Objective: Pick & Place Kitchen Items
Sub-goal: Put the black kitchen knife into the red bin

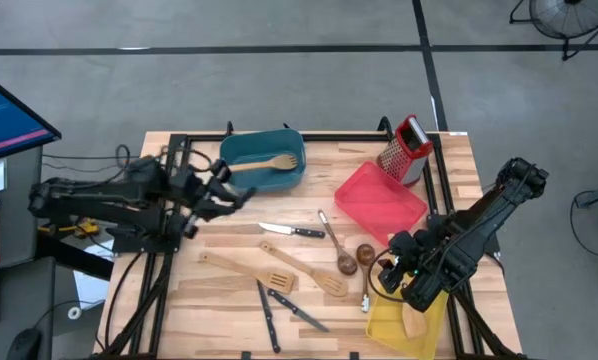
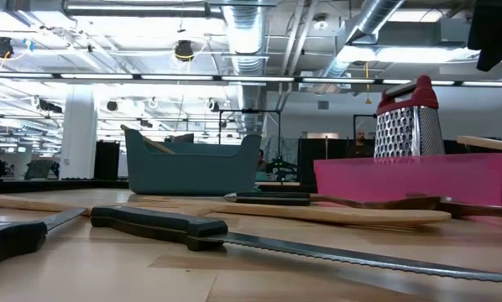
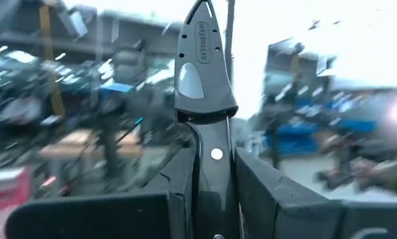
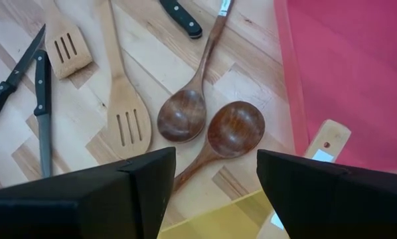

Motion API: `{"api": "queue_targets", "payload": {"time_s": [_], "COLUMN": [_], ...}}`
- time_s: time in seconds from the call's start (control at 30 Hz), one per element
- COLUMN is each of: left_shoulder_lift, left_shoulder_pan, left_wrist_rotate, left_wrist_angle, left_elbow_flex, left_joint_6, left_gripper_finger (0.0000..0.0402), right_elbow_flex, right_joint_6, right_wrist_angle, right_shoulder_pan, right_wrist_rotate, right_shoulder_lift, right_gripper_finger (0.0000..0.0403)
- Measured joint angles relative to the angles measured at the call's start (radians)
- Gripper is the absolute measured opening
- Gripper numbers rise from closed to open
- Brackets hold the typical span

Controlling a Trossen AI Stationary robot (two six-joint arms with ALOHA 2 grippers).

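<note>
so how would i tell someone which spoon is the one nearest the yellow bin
Start at the red bin on the table's right side and drop to the yellow bin below it. Two dark-bowled spoons lie just left of the gap between them. The one you want has its handle running toward the yellow bin, while its neighbour has a long handle pointing away.

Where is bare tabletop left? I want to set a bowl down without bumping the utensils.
Free: the near-left corner of the table, left of the long wooden spatula, and the strip between the teal bin and red bin. Crowded: the middle front, where knives, slotted turners and spoons lie close together, up to the yellow bin.
</note>
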Motion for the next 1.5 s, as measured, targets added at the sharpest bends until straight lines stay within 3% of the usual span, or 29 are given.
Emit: {"api": "queue_targets", "payload": {"time_s": [0.4,0.73,0.87,1.07,1.33,1.5], "left_shoulder_lift": [-0.045,-0.024,0.014,0.143,0.365,0.466], "left_shoulder_pan": [-0.001,-0.015,-0.015,-0.015,-0.014,-0.014], "left_wrist_rotate": [0.321,0.324,0.254,0.075,-0.341,-0.454], "left_wrist_angle": [0.306,0.315,0.315,0.313,0.351,0.389], "left_elbow_flex": [0.0,0.001,0.001,0.001,0.001,0.001], "left_joint_6": [-0.224,-0.212,-0.142,-0.023,0.056,0.087], "left_gripper_finger": [0.0067,0.0067,0.0067,0.0067,0.0067,0.0067], "right_elbow_flex": [0.0,0.0,0.0,0.0,0.0,0.0], "right_joint_6": [-0.01,-0.01,-0.01,-0.057,-0.495,-0.758], "right_wrist_angle": [0.019,0.018,0.018,0.038,0.338,0.559], "right_shoulder_pan": [0.0,0.0,0.0,-0.01,-0.106,-0.202], "right_wrist_rotate": [0.007,0.008,0.027,0.182,0.285,0.286], "right_shoulder_lift": [0.0,0.0,0.0,0.0,0.0,0.0], "right_gripper_finger": [0.0221,0.0221,0.0221,0.0221,0.0221,0.0223]}}
